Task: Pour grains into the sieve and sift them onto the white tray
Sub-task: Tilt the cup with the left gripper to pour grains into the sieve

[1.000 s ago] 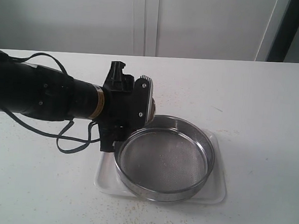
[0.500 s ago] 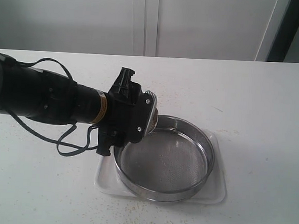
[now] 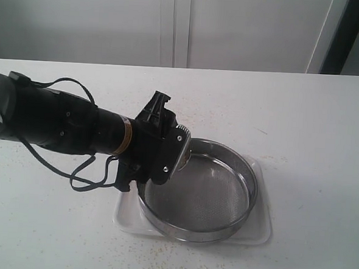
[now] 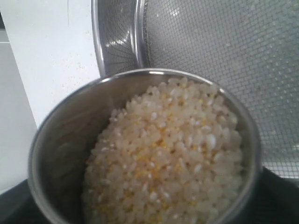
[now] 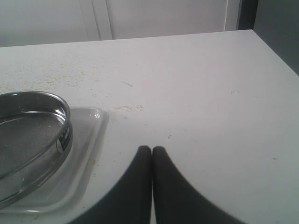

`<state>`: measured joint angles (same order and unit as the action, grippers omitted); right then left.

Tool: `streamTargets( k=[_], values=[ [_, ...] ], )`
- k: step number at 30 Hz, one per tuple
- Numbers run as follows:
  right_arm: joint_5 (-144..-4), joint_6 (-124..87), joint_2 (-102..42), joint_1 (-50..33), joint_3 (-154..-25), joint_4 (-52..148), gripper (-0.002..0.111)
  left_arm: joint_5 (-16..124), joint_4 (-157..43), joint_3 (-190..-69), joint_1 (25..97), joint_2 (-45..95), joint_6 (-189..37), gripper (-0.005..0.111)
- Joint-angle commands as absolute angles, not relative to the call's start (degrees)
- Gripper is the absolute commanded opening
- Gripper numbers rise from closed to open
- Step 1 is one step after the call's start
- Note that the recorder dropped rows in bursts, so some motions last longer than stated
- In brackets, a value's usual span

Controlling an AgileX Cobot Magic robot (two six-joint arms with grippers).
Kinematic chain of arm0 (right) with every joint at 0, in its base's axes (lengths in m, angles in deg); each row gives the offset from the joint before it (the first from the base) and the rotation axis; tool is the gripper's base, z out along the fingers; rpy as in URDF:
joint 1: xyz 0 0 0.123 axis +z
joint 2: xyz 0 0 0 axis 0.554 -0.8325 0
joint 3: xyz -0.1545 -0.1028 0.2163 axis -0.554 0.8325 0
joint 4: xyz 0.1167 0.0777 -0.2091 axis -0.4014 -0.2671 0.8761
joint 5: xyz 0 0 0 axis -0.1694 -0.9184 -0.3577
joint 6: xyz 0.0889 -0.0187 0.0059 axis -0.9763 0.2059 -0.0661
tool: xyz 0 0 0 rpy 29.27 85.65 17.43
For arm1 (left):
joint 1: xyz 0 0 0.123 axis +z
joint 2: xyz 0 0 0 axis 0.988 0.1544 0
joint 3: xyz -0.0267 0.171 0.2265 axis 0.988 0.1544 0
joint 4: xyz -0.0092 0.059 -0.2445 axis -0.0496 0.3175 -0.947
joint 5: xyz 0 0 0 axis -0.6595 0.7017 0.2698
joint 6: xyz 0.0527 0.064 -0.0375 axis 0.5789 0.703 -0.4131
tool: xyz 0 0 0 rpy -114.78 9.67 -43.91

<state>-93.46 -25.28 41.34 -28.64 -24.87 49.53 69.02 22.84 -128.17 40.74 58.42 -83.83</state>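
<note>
On the white table (image 3: 302,117), the white tray (image 3: 262,228) lies flat with the round sieve (image 3: 198,233) sitting in it, mesh down. The left gripper (image 3: 175,152) reaches in from the left and clamps a steel cup (image 4: 60,140). The cup is tipped mouth-first over the sieve's left rim, with the grains (image 4: 168,158) heaped inside. The right gripper (image 5: 152,151), pressed together, is beside the tray.
</note>
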Motion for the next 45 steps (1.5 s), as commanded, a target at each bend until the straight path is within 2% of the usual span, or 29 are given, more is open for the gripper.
streamTargets(
  k=[1,12,20,45],
  values=[
    [-93.0,-25.3,41.6,-29.0,-24.6,49.7,0.0,69.5,22.6,-130.9,40.5,58.1,-83.4,0.0],
    [-93.0,-25.3,41.6,-29.0,-24.6,49.7,0.0,67.1,22.6,-132.6,40.3,58.5,-83.4,0.0],
    [-93.0,-25.3,41.6,-29.0,-24.6,49.7,0.0,62.6,22.6,-132.6,37.1,58.6,-75.8,0.0],
    [-93.0,-25.3,41.6,-29.0,-24.6,49.7,0.0,58.5,22.9,-132.6,37.1,58.6,-74.9,0.0]
  ],
)
